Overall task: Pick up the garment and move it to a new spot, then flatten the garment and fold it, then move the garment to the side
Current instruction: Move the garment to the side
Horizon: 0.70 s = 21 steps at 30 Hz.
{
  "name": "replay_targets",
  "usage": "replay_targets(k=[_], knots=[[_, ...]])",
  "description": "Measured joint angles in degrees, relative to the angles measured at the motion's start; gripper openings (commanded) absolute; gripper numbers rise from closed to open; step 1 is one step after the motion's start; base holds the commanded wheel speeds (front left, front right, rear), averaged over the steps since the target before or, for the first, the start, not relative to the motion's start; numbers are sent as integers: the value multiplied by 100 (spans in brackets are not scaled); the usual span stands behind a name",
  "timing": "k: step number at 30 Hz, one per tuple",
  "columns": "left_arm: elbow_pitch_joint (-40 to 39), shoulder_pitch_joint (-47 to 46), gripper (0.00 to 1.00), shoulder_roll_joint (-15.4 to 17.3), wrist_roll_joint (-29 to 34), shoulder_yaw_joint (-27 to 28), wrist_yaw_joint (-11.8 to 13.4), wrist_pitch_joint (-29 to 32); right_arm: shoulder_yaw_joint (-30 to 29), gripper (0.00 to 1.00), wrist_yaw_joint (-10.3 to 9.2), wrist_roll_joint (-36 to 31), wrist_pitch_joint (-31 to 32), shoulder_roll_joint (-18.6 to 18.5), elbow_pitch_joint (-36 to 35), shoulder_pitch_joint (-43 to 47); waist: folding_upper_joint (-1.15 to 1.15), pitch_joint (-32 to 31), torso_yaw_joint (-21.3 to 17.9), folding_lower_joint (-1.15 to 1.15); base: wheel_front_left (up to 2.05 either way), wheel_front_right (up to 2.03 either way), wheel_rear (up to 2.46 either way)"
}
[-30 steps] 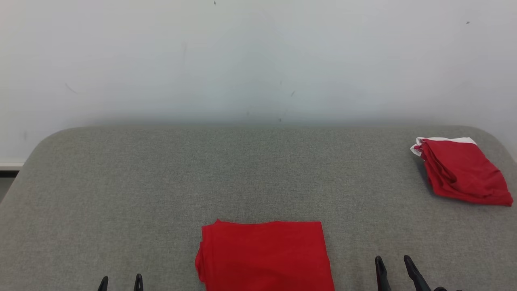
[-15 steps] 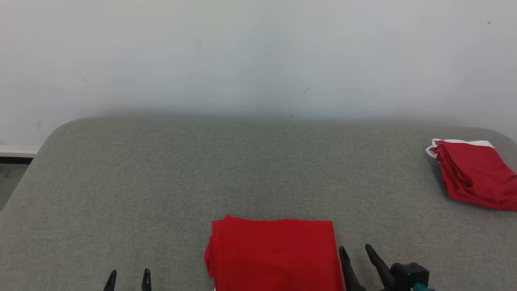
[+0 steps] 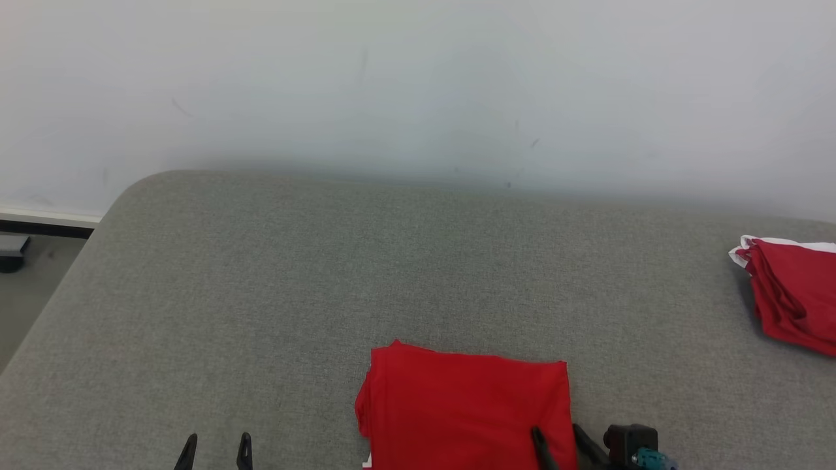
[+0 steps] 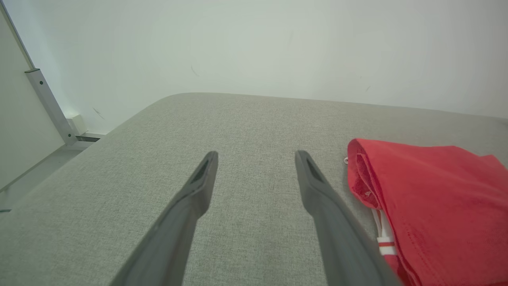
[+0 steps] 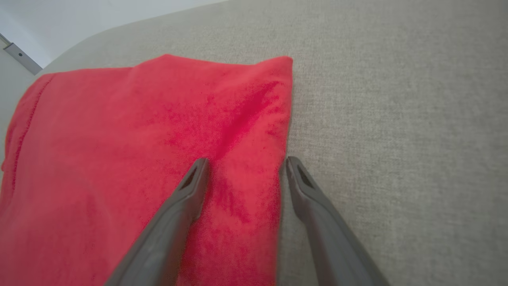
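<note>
A folded red garment (image 3: 464,405) lies flat at the near middle of the grey padded table (image 3: 392,261). My right gripper (image 3: 557,434) is open at its right edge, one finger over the cloth and one just off it on the table; the right wrist view shows the red garment (image 5: 139,159) running between the fingers of the right gripper (image 5: 244,167). My left gripper (image 3: 216,445) stands open over bare table to the garment's left. In the left wrist view the left gripper (image 4: 256,159) has nothing between its fingers, with the garment (image 4: 428,202) to its right.
A second folded red and white garment (image 3: 790,294) lies at the table's far right edge. A white wall (image 3: 418,85) runs behind the table. The table's left edge drops to the floor (image 3: 26,287). Bare grey surface stretches across the table's middle and left.
The head camera has swung left, so everything slid right in the picture. My right gripper has moved left from beside the garment onto its right edge. The left gripper has kept its place.
</note>
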Motion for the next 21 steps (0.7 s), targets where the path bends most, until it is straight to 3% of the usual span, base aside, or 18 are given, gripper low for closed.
replay_targets(k=[4,10,11,13,18,21], knots=[[10,0,100,-1,-5,-14,0,0,296,100,0,248,-9,-5,517,-154,0,-27,33,-1,0,0,0],[14,0,100,0,-5,-3,0,0,491,100,0,570,-12,-8,632,-257,0,-23,14,-1,0,0,0],[18,0,100,-1,-5,-7,0,0,576,89,0,683,-12,-9,658,-268,0,-21,13,-1,0,0,0],[21,0,100,-1,-5,-10,0,0,761,0,0,894,-20,-21,671,-304,0,-16,12,0,0,0,0],[23,-1,100,-3,-5,7,0,0,914,0,0,1084,-1,-4,738,-457,0,6,-11,-1,0,0,0],[22,0,100,-4,-8,37,0,0,734,0,0,802,3,0,789,-694,0,26,-80,0,0,0,0]])
